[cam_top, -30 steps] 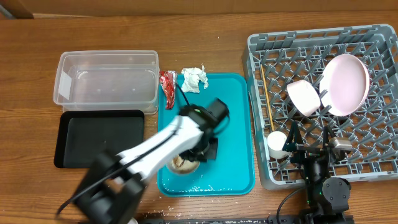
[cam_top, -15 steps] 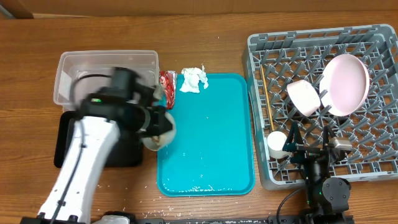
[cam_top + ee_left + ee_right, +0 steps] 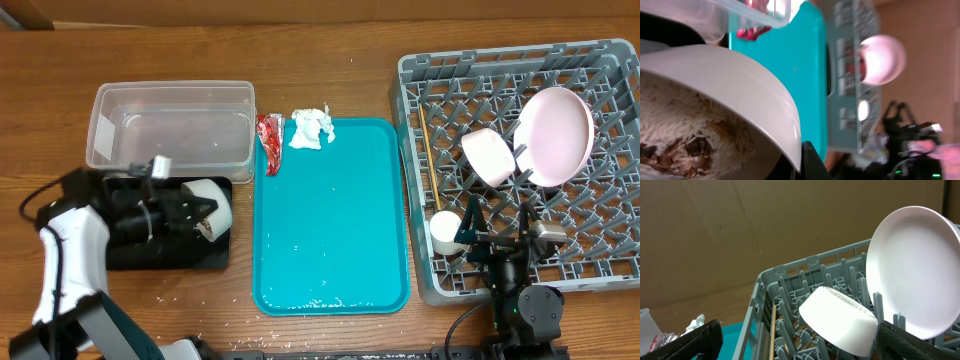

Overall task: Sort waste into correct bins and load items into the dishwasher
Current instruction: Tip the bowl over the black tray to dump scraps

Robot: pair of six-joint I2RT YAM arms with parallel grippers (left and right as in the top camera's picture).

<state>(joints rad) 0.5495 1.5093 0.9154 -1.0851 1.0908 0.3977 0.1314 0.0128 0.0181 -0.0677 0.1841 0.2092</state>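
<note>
My left gripper [image 3: 197,212] is shut on the rim of the white bowl [image 3: 214,207] and holds it tipped on its side over the black tray [image 3: 130,255]. In the left wrist view the bowl [image 3: 740,85] fills the lower left of the frame, with white rice and brown scraps [image 3: 680,130] inside and one finger [image 3: 810,162] on its rim. The clear tub [image 3: 170,125] stands behind the tray. The red wrapper [image 3: 270,140] and white tissue [image 3: 311,128] lie at the teal tray's far left corner. My right gripper [image 3: 497,225] is open and empty over the grey dish rack [image 3: 610,265].
The teal tray [image 3: 330,220] lies in the middle. The rack holds the pink-white plate [image 3: 553,135], pink bowl [image 3: 488,156], white cup [image 3: 446,231] and chopsticks [image 3: 427,150]. The right wrist view shows the plate [image 3: 915,270] and pink bowl [image 3: 840,320]. Rice grains dot the front of the table.
My left arm has carried the white bowl from the teal tray leftward to above the black tray and tipped it on its side. The right arm has not moved.
</note>
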